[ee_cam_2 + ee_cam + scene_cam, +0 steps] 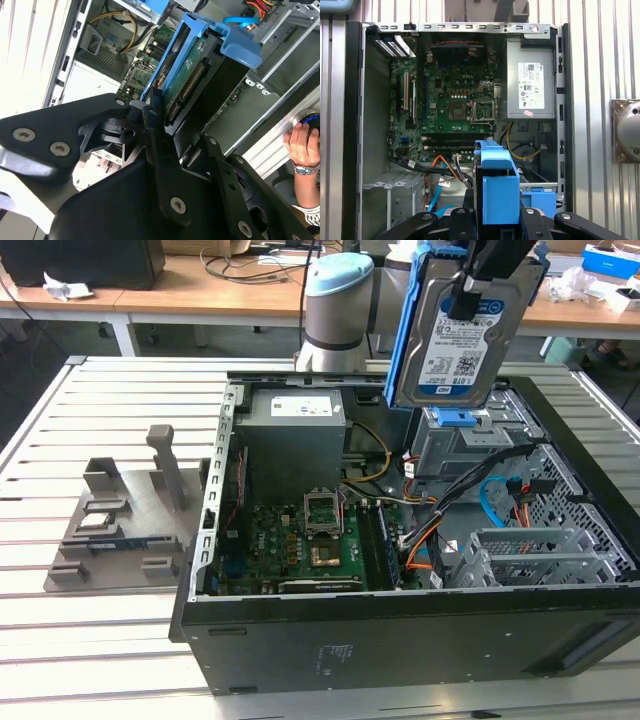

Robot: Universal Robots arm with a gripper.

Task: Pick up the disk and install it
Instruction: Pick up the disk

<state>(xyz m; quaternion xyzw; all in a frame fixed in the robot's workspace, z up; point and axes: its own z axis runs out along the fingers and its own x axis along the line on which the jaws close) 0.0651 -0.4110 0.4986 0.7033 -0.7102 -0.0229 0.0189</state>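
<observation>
Blue-railed disk [455, 350] hangs upright, pinched by the gripper [466, 298], above the drive bay [455, 445] on the exterior view's right of the open computer case [380, 640]. Carrying step, I judge; seating calls for squaring rails with bay.

The pincer [175, 131] is matte black, built of flat angular links with rounded ends; silver round-headed screws [60, 148] sit at the pivots, seen in both wrist views; one finger [157, 150] is a long narrow bar with a screw near its base; near the pincer in the exterior view, the arm joint [337, 325] is a silver-grey cylinder with a pale blue cap [338, 275].
</observation>
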